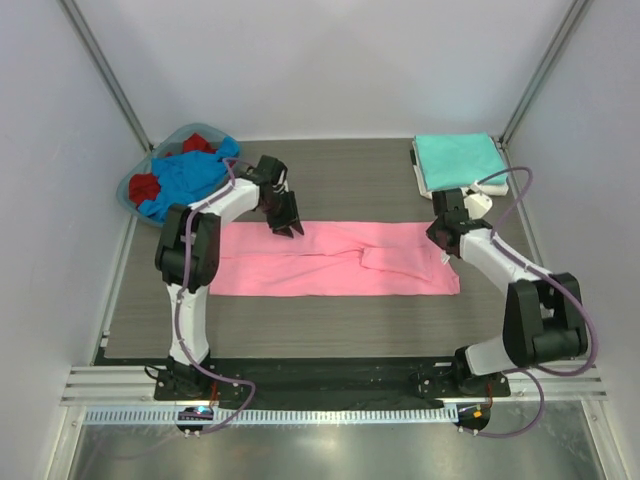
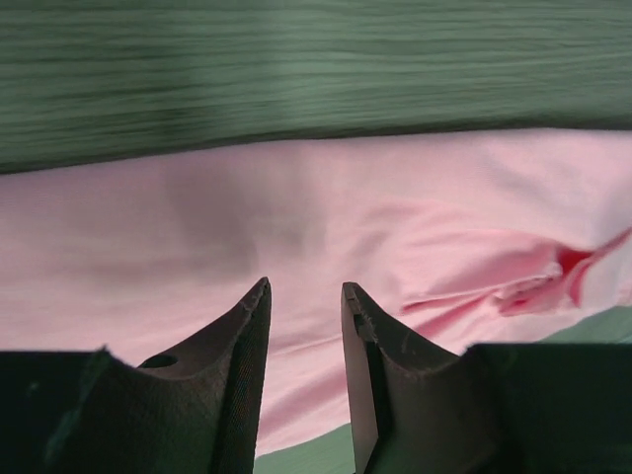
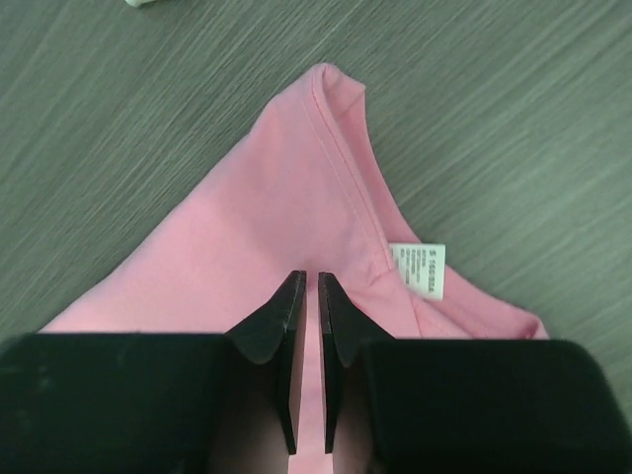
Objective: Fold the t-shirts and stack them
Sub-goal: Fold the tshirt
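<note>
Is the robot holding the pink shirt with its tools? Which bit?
The left tool is open over the pink t-shirt, holding nothing. The right tool is nearly closed beside the shirt's label; whether it grips cannot be told.

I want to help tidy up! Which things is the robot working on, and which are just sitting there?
For the job:
pink t-shirt, spread on the table
teal t-shirt, folded, on a white t-shirt
blue t-shirt and red t-shirt, heaped in the basket

Just there:
basket
table
</note>
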